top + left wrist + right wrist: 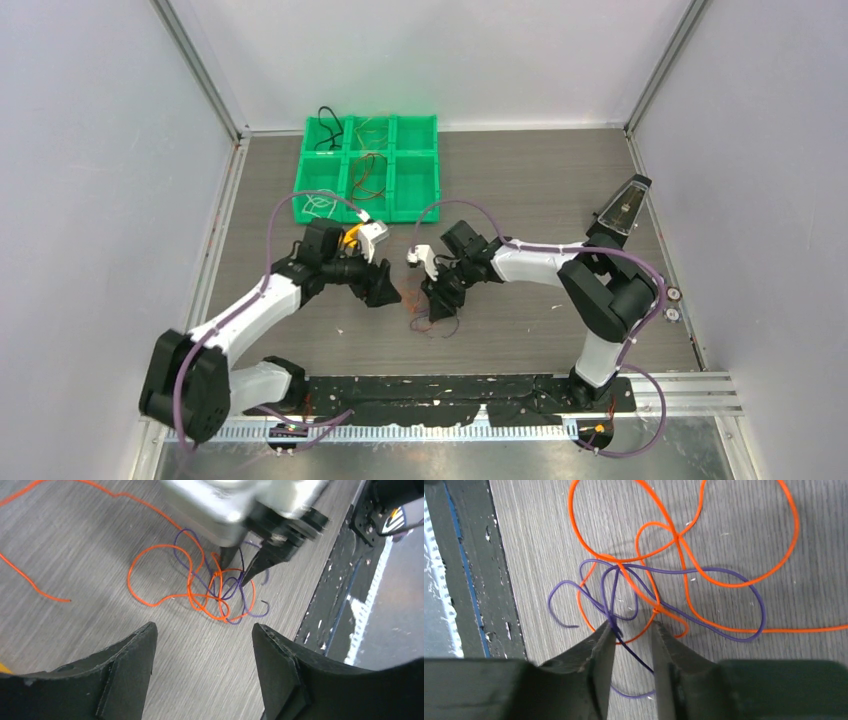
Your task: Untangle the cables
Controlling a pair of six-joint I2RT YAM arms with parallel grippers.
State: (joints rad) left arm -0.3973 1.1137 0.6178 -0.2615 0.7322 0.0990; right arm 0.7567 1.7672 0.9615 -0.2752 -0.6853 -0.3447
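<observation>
Right tool (632, 626), part-open astride the thin purple wire (724, 571), and released left tool (203, 626) flank its knot with the thin orange wire (797, 527) on the grey counter (814, 590): untangling remains outstanding.

Grey wood-grain tabletop (540, 190), plain white enclosure walls (90, 150), aluminium corner posts (200, 70), even diffuse light

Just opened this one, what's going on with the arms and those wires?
An orange cable and a purple cable lie knotted together on the table. The right end effector is down at the knot, jaws apart with a purple strand between them, not yet pinched. The left end effector hovers open nearby, holding nothing. More cables sit in the green bin beyond.
</observation>
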